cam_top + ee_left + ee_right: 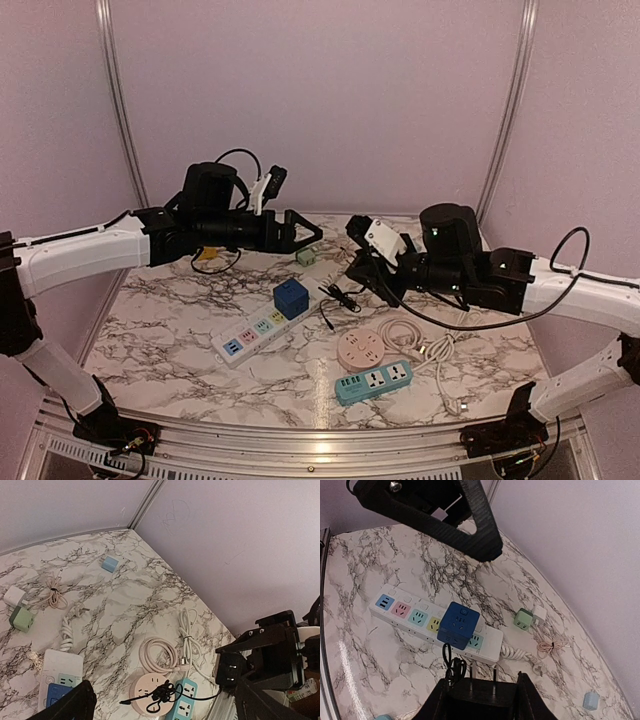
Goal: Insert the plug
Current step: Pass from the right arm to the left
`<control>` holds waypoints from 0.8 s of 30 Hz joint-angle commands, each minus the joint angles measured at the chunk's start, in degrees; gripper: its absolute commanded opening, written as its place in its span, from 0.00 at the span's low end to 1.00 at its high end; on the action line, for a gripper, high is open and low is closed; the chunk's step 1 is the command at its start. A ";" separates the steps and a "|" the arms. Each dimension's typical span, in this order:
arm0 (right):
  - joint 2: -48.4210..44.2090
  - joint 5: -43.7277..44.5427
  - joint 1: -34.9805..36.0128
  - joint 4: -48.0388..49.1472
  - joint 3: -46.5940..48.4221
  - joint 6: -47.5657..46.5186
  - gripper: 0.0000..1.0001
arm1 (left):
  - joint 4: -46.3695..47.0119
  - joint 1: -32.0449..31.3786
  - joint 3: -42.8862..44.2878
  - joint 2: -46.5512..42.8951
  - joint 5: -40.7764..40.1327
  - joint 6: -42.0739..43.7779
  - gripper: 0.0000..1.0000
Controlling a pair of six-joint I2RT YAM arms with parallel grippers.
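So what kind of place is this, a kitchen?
Probably a robot test booth, not a home: a left arm and right arm fixed at a marble-look table, plain walls around it, and a white power strip laid out.

The long power strip point(262, 328) lies slantwise on the desk point(160, 330), left of centre, its left end nearer the front edge. The cube adapter point(291, 298) sits on the strip, toward its right end. Behind that end, near the back wall, lies a pair of small chargers point(306, 256). Right of the strip and nearer the front is the round socket hub point(361, 350), with the short power strip point(373, 381) just in front of it. The coiled black cable point(400, 333) hangs in the air from the plug. The left claw point(310, 235) hangs above and behind the strip's right end. The right claw point(358, 257) is raised to the right of that end and carries the plug point(481, 692).
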 commanded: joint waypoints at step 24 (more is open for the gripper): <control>3.42 13.17 8.97 -1.73 7.52 -5.35 0.26 | -9.66 -5.69 9.09 8.55 10.88 6.56 0.98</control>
